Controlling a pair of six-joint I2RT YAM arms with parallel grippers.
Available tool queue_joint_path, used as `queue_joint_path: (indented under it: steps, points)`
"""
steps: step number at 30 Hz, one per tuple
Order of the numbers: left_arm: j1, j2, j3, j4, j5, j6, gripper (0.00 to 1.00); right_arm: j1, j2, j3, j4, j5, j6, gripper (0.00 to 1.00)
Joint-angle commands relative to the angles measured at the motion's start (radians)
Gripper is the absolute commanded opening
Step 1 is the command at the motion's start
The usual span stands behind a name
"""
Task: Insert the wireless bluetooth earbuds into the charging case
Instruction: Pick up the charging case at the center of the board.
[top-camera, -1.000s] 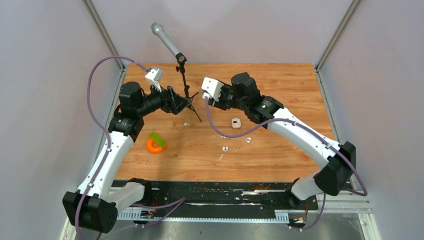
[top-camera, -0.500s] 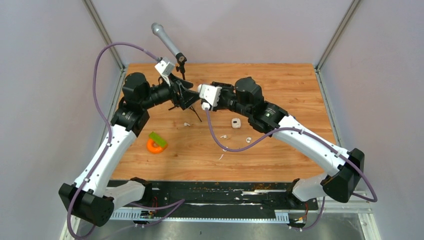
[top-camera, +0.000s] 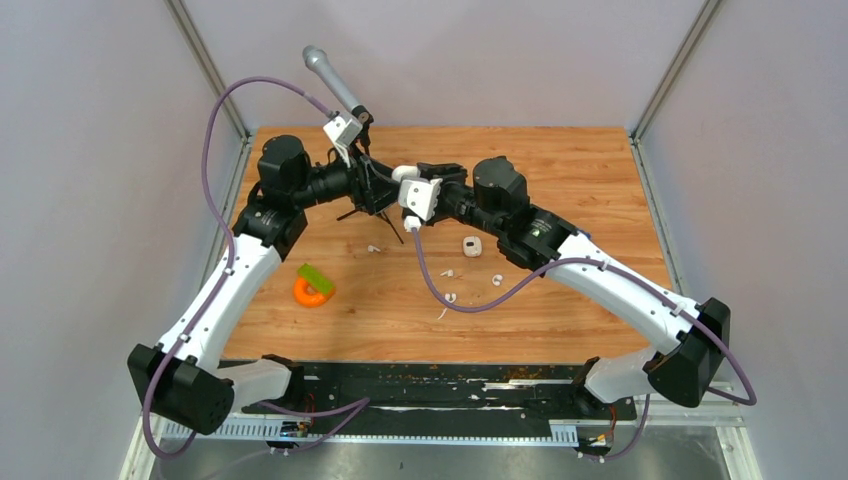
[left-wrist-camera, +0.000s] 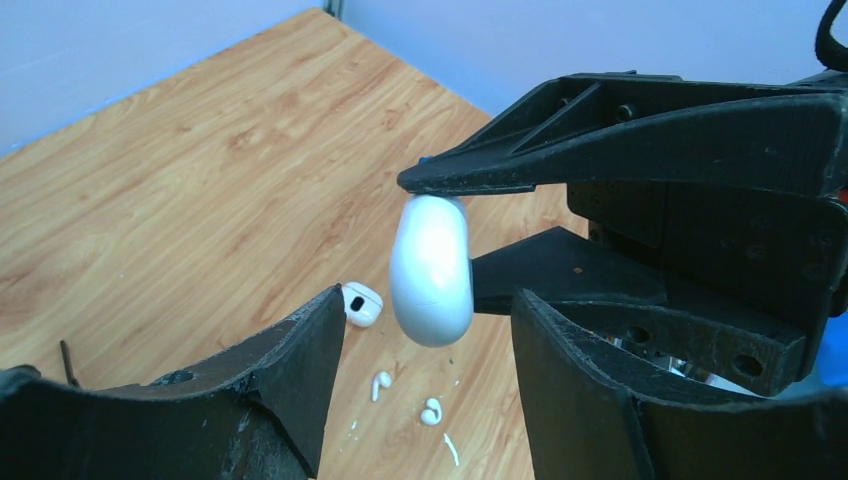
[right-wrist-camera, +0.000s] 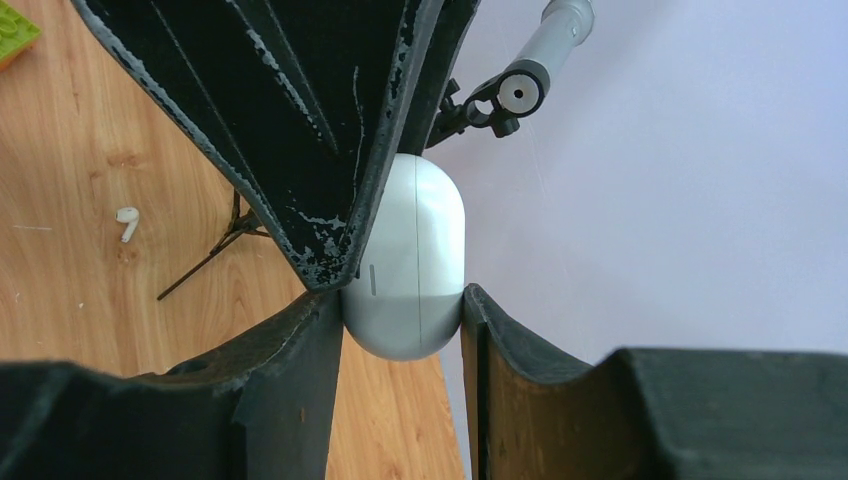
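Left wrist view. My left pincer (left-wrist-camera: 428, 305) stands partly open and grips nothing. Its two fingers flank the charging case (left-wrist-camera: 431, 270), with a gap showing on each side. The case hangs at frame centre above the wooden surface (left-wrist-camera: 180, 180), lid shut. My right pincer (left-wrist-camera: 444, 234) clamps it, one finger on the upper end and the other behind. On the surface at lower centre lie two earbuds (left-wrist-camera: 381, 383), near each other. A small white rounded square (left-wrist-camera: 362, 303) lies just above them and a thin white sliver (left-wrist-camera: 450, 450) just below.

Right wrist view. The case sits at lower centre, pinched between both right fingers and touching each. A left finger crosses over its left side from above; whether they touch I cannot tell. Another earbud lies at the left edge, near the thin legs of the microphone stand (right-wrist-camera: 215, 250).

Top view. Both pincers meet above the upper centre of the surface, in front of the stand. The case is partly visible between them. An orange ring (top-camera: 313, 290) with a green block on it lies at the left.
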Motion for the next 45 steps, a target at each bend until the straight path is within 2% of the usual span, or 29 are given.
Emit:
queue_joint_path:
  steps: [1,12,17,24,26,28,29,30,33,37,40,42,45]
  points:
    - [-0.004,0.005,0.052,0.034,0.060,0.006,0.68,0.007,-0.040,0.001,0.038,-0.028,-0.052,0.03]
    - [-0.004,0.044,0.071,0.063,0.099,-0.040,0.64,0.017,-0.054,-0.008,0.041,-0.030,-0.078,0.04]
    - [-0.004,0.053,0.072,0.077,0.109,-0.047,0.58,0.017,-0.054,-0.008,0.042,-0.027,-0.079,0.05]
    - [-0.005,0.064,0.070,0.088,0.132,-0.060,0.35,0.017,-0.054,-0.011,0.044,-0.015,-0.064,0.08]
    - [-0.004,0.066,0.067,0.112,0.139,-0.064,0.27,0.017,-0.052,-0.008,0.026,-0.012,-0.056,0.19]
    - [-0.004,0.065,0.060,0.120,0.149,-0.056,0.18,0.016,-0.048,0.008,-0.016,-0.015,-0.039,0.53]
    - [-0.004,0.063,0.052,0.122,0.152,-0.044,0.13,0.012,-0.043,0.026,-0.057,-0.024,-0.024,0.66]
    - [-0.003,0.059,0.038,0.129,0.156,-0.032,0.10,0.002,-0.036,0.052,-0.105,-0.042,-0.006,0.74]
    - [0.002,0.037,-0.015,0.152,0.170,0.017,0.07,-0.035,-0.012,0.152,-0.287,-0.130,0.075,0.83]
    - [0.005,-0.006,-0.090,0.180,0.172,0.093,0.07,-0.145,0.055,0.363,-0.567,-0.334,0.200,0.84]
    - [0.004,-0.053,-0.187,0.299,0.184,0.126,0.08,-0.247,0.154,0.570,-0.804,-0.514,0.270,0.83]
    - [0.004,-0.090,-0.273,0.401,0.191,0.141,0.08,-0.297,0.236,0.720,-0.992,-0.664,0.212,0.81]
    - [-0.006,-0.117,-0.333,0.466,0.205,0.201,0.10,-0.306,0.336,0.887,-1.236,-0.775,0.078,0.76]
